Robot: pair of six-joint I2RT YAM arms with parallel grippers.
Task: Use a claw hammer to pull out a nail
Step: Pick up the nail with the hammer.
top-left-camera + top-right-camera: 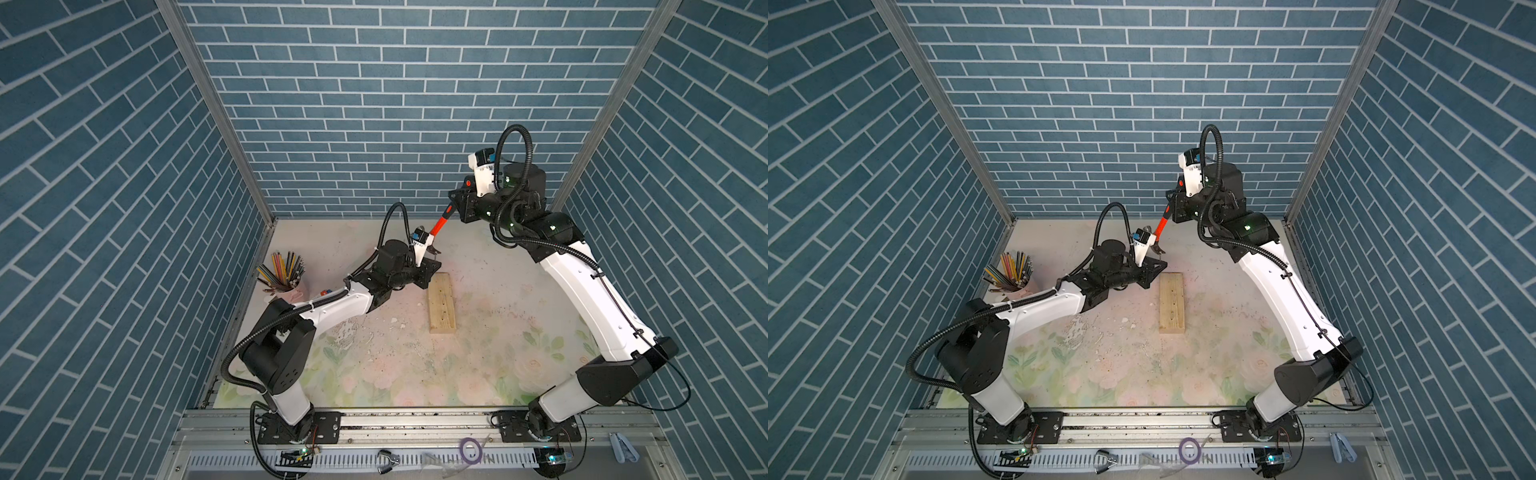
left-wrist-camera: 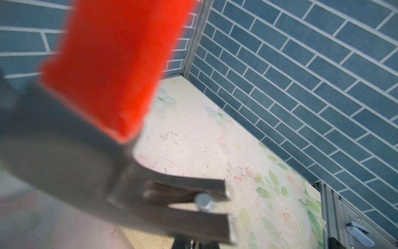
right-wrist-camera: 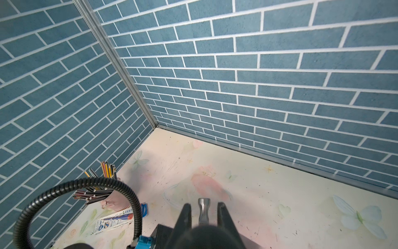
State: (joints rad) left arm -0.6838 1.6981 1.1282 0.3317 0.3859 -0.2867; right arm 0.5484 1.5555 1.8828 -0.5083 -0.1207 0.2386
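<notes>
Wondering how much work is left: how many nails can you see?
1: a nail sits in the fork of the claw hammer, near the wooden block. Others may be hidden.

Bright, even light with soft shadows; wide-angle stretch at the frame edges. The claw hammer (image 2: 103,75) is blurred close-up.

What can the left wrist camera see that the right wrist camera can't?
Only the left wrist view shows the nail caught in the claw hammer's fork, plus the wooden block's edge. Only the right wrist view shows the pencil cup and the right gripper closed on the handle. Both show the hammer, the flowery table and the blue brick walls.
</notes>
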